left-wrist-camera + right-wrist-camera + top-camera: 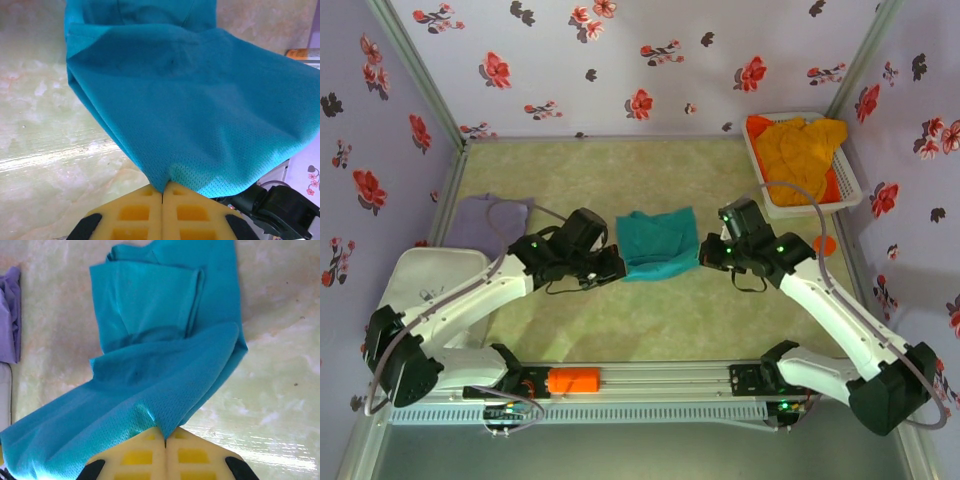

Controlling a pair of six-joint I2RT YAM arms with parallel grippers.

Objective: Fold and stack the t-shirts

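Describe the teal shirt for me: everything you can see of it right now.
The teal shirt is thin cloth with a fine mesh knit, partly folded into a rough rectangle at mid-table between the two arms. Its far part lies flat in layers on the table, with a folded edge showing. Its near edge is raised off the surface, draping and creased. The left gripper and right gripper are each shut on that near edge, one at each side. Nothing else touches it.
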